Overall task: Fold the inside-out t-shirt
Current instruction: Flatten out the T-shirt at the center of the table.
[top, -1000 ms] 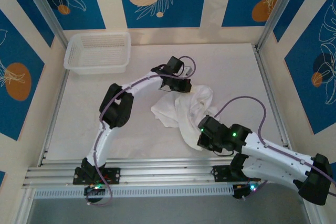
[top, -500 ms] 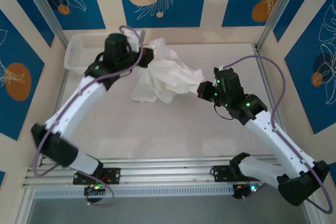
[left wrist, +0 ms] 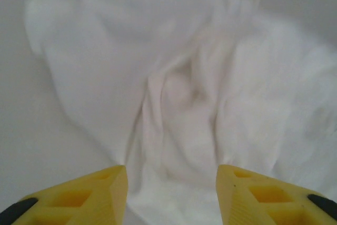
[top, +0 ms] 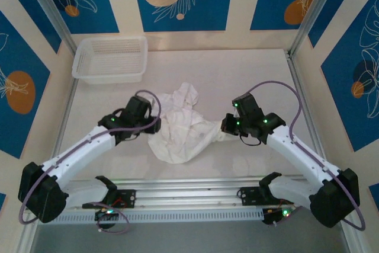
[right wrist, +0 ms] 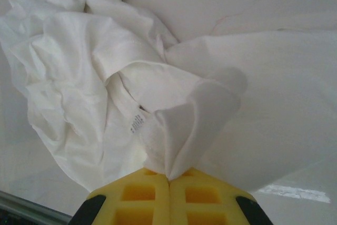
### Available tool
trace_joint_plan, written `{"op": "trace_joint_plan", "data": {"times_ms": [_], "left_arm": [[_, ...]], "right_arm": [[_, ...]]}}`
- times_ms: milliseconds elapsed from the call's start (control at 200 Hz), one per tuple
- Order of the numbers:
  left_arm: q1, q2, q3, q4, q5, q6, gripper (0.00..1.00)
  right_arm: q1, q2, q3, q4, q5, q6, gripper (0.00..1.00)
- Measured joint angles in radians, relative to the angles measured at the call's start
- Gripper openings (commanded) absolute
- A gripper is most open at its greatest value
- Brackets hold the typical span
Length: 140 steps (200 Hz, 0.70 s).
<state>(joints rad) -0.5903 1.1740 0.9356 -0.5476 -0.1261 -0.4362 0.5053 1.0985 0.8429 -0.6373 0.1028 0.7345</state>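
The inside-out t-shirt (top: 177,127) lies crumpled mid-frame on the tabletop (top: 254,75), between the two arms. The right jaws are pinched tight on a fold at its right edge (a small label (right wrist: 137,123) shows nearby). The left jaws stand apart over its left side, gripping nothing.

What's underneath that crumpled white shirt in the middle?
The shirt lies bunched on the pale table, which shows all around it. Its folds cover the patch beneath, so anything there is hidden. One edge is pinched in the right tool.
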Motion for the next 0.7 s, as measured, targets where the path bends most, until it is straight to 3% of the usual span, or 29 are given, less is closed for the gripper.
{"op": "trace_joint_plan", "data": {"times_ms": [175, 345, 475, 610, 665, 700], "left_arm": [[0.111, 0.145, 0.163, 0.022, 0.035, -0.048, 0.4], [0.167, 0.308, 0.159, 0.074, 0.238, -0.112, 0.41], [0.163, 0.365, 0.122, 0.153, 0.39, -0.157, 0.49], [0.162, 0.41, 0.106, 0.194, 0.424, -0.171, 0.56], [0.162, 0.432, 0.106, 0.203, 0.423, -0.173, 0.52], [0.162, 0.447, 0.106, 0.209, 0.422, -0.175, 0.43]], "right_arm": [[-0.002, 0.051, 0.016, 0.01, -0.023, -0.007, 0.0], [-0.004, 0.06, 0.021, 0.018, -0.029, -0.007, 0.0], [-0.005, 0.069, 0.021, 0.02, -0.034, -0.007, 0.0], [-0.009, 0.072, 0.021, 0.021, -0.04, -0.007, 0.03], [-0.01, 0.074, 0.021, 0.02, -0.041, -0.006, 0.07], [-0.01, 0.076, 0.021, 0.02, -0.041, -0.003, 0.11]]}}
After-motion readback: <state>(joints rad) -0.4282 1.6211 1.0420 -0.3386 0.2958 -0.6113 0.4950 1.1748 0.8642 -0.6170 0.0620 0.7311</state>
